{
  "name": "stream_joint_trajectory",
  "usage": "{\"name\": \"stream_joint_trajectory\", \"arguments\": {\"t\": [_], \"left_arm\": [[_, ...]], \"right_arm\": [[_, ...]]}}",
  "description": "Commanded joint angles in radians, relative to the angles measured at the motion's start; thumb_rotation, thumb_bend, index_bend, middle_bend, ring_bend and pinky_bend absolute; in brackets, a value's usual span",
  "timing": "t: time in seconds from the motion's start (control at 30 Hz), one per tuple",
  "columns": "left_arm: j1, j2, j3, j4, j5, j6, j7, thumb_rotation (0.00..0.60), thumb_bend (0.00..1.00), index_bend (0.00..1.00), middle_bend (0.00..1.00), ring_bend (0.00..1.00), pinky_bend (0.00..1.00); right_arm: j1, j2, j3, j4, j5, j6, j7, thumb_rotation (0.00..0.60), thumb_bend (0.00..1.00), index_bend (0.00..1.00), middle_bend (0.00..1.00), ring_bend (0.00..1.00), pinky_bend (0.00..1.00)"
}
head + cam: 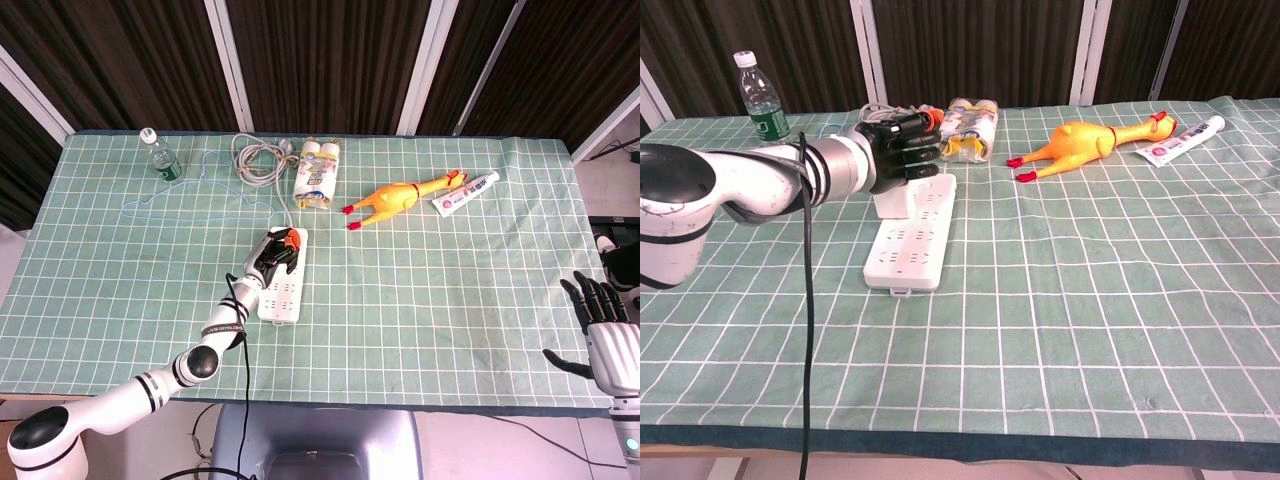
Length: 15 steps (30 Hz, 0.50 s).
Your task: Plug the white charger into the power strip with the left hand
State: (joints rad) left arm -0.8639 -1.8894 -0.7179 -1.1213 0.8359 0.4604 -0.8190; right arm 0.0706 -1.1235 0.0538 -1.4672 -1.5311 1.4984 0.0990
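The white power strip (285,292) (905,255) lies lengthwise on the green checked cloth, left of centre. The white charger (892,204) stands upright on the strip's far end. Only its lower part shows in the chest view, and the head view hides it under my hand. My left hand (272,250) (900,156) sits on top of the charger with its dark fingers curled in, pressing on it rather than wrapping it. My right hand (603,335) hangs off the table's right edge with its fingers spread and nothing in it.
Along the far side stand a water bottle (158,153), a blue wire hanger (195,205), a coiled grey cable (262,157), a pack of small bottles (317,172), a rubber chicken (395,199) and a toothpaste tube (466,193). A black cable (805,350) hangs from my left arm.
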Motion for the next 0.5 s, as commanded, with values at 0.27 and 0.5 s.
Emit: {"name": "stream_joint_trajectory", "arguments": {"t": [0.27,0.5], "left_arm": [[-0.010,-0.003,0.019,0.007,0.018,-0.011,-0.005,0.600,1.00,0.93,0.98,0.85,0.86],[-0.015,0.002,0.028,0.016,0.017,-0.018,0.000,0.600,1.00,0.93,0.98,0.85,0.86]], "right_arm": [[-0.003,-0.001,0.000,0.003,0.002,0.002,0.003,0.600,0.00,0.00,0.05,0.00,0.12],[-0.005,-0.002,-0.001,0.005,0.003,0.003,0.005,0.600,0.00,0.00,0.05,0.00,0.12]]}}
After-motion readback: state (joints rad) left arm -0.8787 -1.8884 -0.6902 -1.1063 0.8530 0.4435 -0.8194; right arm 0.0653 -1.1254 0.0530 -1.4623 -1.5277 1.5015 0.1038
